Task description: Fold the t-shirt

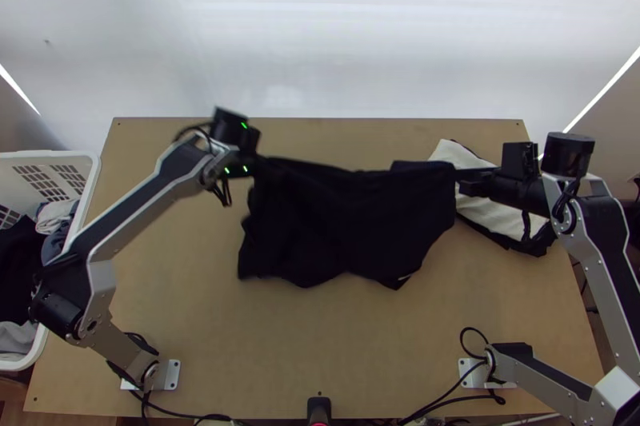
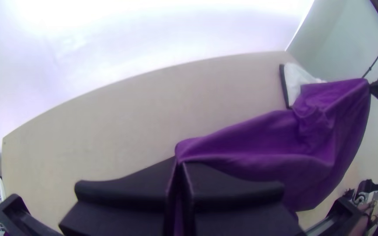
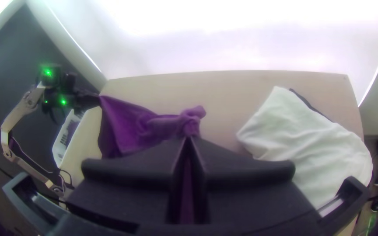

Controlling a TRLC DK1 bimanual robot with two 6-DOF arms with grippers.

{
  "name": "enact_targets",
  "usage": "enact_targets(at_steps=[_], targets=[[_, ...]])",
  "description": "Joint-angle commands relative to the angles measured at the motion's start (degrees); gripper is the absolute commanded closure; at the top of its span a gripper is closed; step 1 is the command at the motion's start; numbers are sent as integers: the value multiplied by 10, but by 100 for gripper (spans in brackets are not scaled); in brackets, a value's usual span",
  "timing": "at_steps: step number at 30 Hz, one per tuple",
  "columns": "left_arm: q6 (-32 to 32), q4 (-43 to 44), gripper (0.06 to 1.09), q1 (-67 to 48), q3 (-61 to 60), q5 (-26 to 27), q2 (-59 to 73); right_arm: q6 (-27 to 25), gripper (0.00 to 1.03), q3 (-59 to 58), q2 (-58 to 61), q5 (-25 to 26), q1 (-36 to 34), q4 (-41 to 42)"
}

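A dark t-shirt (image 1: 344, 222), purple in the wrist views, hangs stretched between the two grippers over the middle of the table, its lower part drooping toward the near side. At its upper left corner is my left gripper (image 1: 258, 164); the left wrist view has this gripper (image 2: 179, 164) shut on the cloth (image 2: 267, 144). My right gripper (image 1: 464, 178) holds the upper right corner; in the right wrist view the same gripper (image 3: 189, 142) is shut on the bunched fabric (image 3: 132, 126). Which parts of the shirt are gripped, I cannot tell.
White and black cloth (image 1: 488, 214) lies in a pile at the table's right side, partly under the right arm. A white basket (image 1: 92, 178) with clothes stands off the left edge. Bare tabletop (image 1: 288, 346) shows on the near side.
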Motion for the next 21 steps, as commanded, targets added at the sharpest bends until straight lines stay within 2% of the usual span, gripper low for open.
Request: enact_targets(at_steps=[1,6,12,17,21], targets=[[-22,-39,105,55,113,-5,-24,31,100,29,6,3,-11,47],[-6,-89,105,56,117,-4,-69,58,100,39,-26,2,-24,74],[10,-144,105,9,-8,2,-133,33,100,-17,-58,-14,-21,1],[21,-231,105,-52,-104,3,-87,27,100,-55,-62,-13,-20,-11],[21,-212,105,-98,-144,7,-52,27,100,-55,-62,-13,-19,-11]])
